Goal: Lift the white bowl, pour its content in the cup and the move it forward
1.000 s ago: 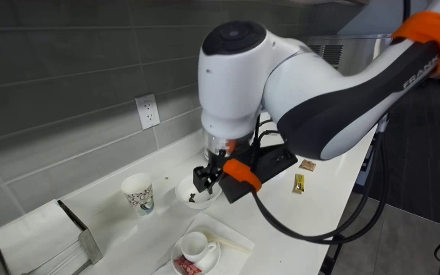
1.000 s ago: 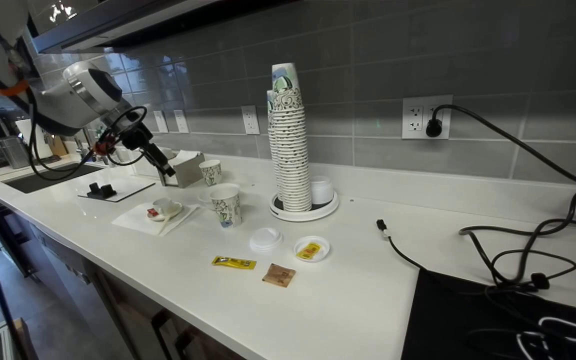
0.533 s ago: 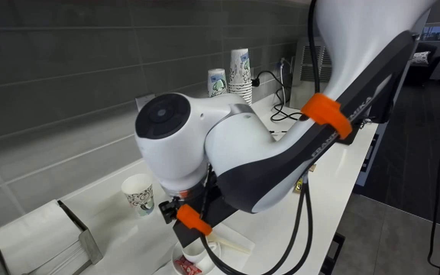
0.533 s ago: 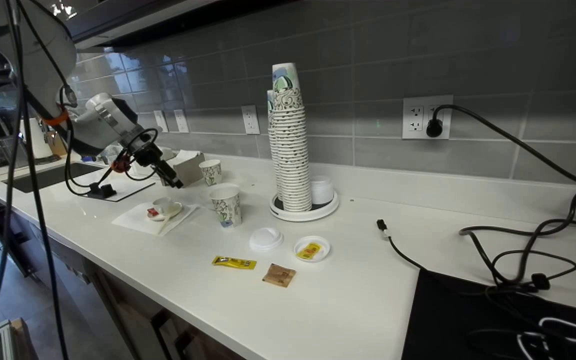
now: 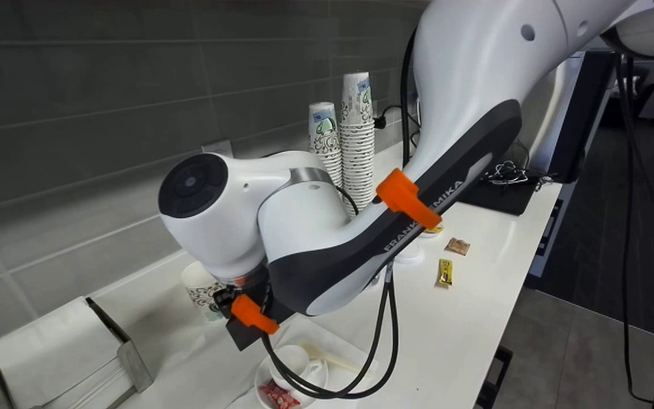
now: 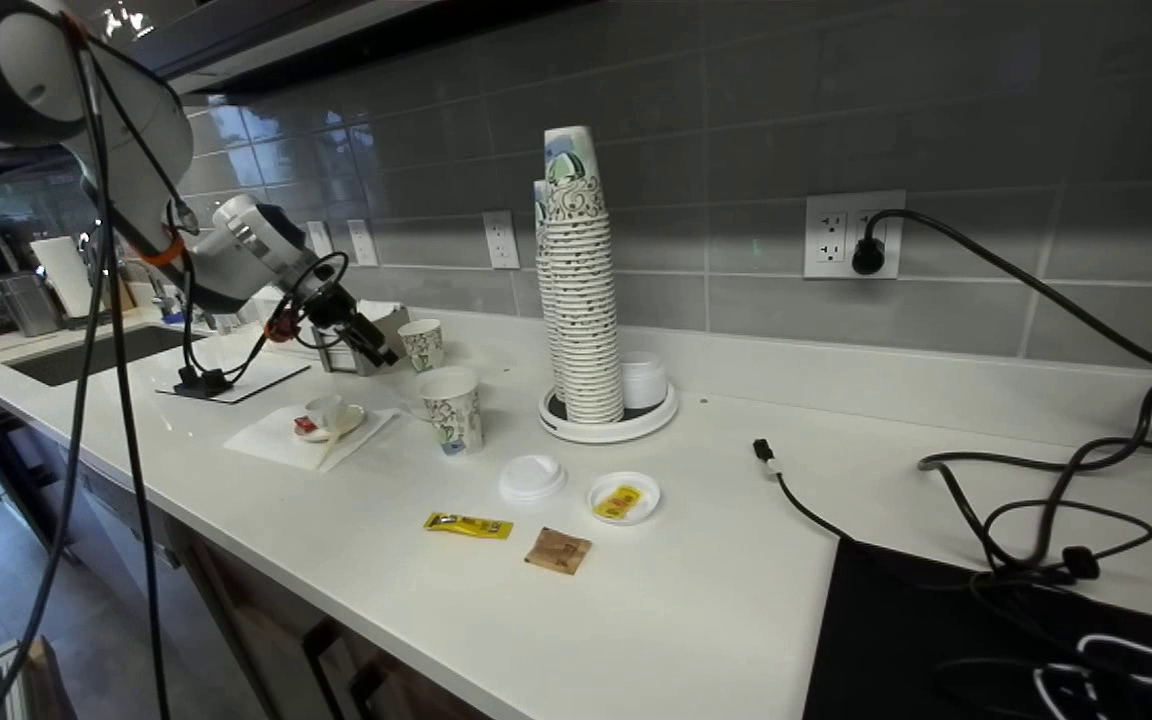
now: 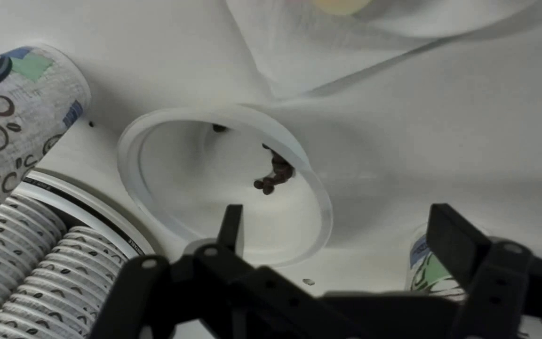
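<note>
Since the wrist view shows the white bowl [image 7: 214, 174] on the counter [image 7: 417, 108], dark brown bean-like pieces [image 7: 278, 174] inside, lift, pour and forward move are judged outstanding. Gripper [image 7: 336, 212]: jaws wide apart, bowl ungrasped. In an exterior view: scroll-print paper cup [image 5: 195, 284], upright, partly behind the arm [image 5: 304, 227]. In an exterior view: foreground paper cup [image 6: 454, 412], upright; intended recipient uncertain.

1 bowl [image 7: 226, 176], 2 ppr cups [image 6: 454, 412], 2 cup stks [image 5: 357, 150]
</note>
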